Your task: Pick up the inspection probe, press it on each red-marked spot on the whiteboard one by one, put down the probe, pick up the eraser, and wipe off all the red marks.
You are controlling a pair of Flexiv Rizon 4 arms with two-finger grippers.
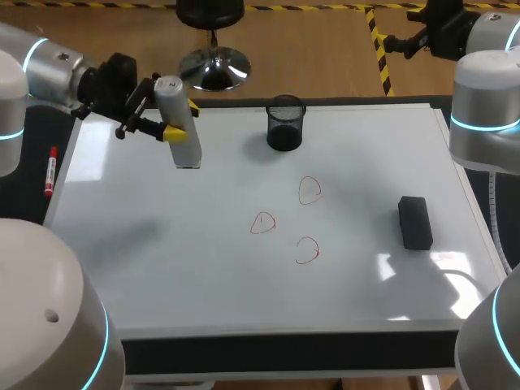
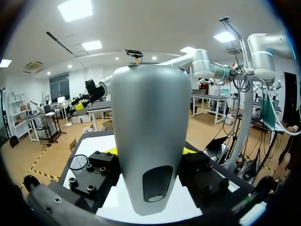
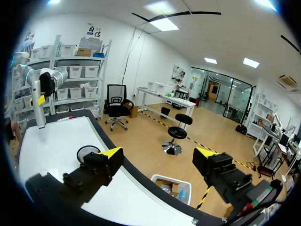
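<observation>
Head view: the inspection probe (image 1: 180, 122) is pinched upright by the left hand (image 1: 168, 130) over the whiteboard's (image 1: 162, 268) far left corner. The right hand (image 3: 157, 157) is held spread, empty. The eraser (image 1: 415, 222) is seen right of the red marks (image 1: 309, 190).

Warm wood floor (image 1: 325, 49) out back, yellow-black tape (image 1: 377, 41) striping it, a chrome stool base (image 1: 213, 69) gleaming; ceiling light panels (image 3: 164, 22) blaze over white walls (image 3: 141, 52) and storage shelves (image 3: 75, 70).

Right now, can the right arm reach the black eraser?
Probably yes. The eraser lies alone on the right side of the whiteboard, with nothing beside or over it. The right gripper hangs beyond the board's far edge, jaws open and empty.
</observation>
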